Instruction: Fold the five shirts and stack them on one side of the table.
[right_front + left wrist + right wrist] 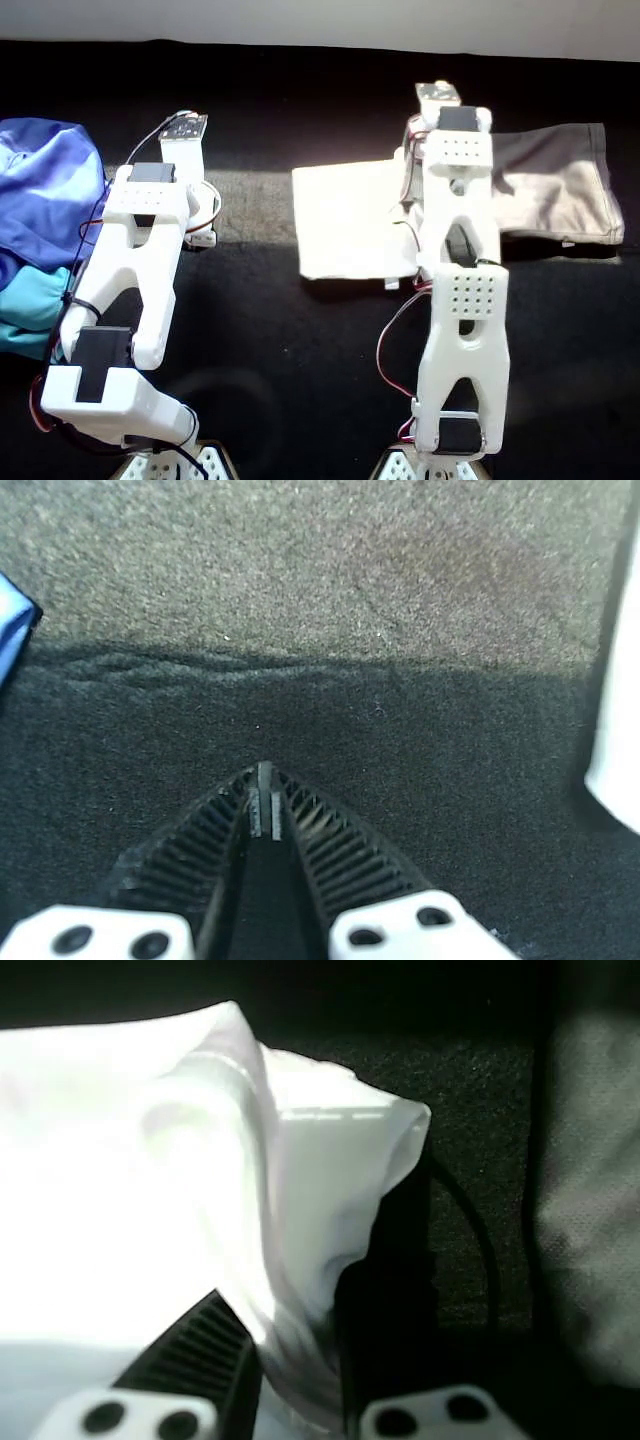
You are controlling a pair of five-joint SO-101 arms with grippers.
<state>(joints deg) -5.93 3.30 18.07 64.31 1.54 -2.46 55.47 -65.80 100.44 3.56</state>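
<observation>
Four shirts lie on the black table (290, 350). At the left edge, a blue shirt (45, 180) is heaped above a teal shirt (30, 305). The left gripper (262, 798) is next, over bare cloth, its fingers pressed together and holding nothing. A white shirt (345, 215) lies centrally, and the right gripper (300, 1295) is clamped on a fold at its right edge. A grey shirt (555, 180) lies flat at far right.

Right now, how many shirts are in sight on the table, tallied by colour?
blue shirt: 1
teal shirt: 1
white shirt: 1
grey shirt: 1
Total: 4 in sight; the bunched blue shirt could be hiding another.
</observation>
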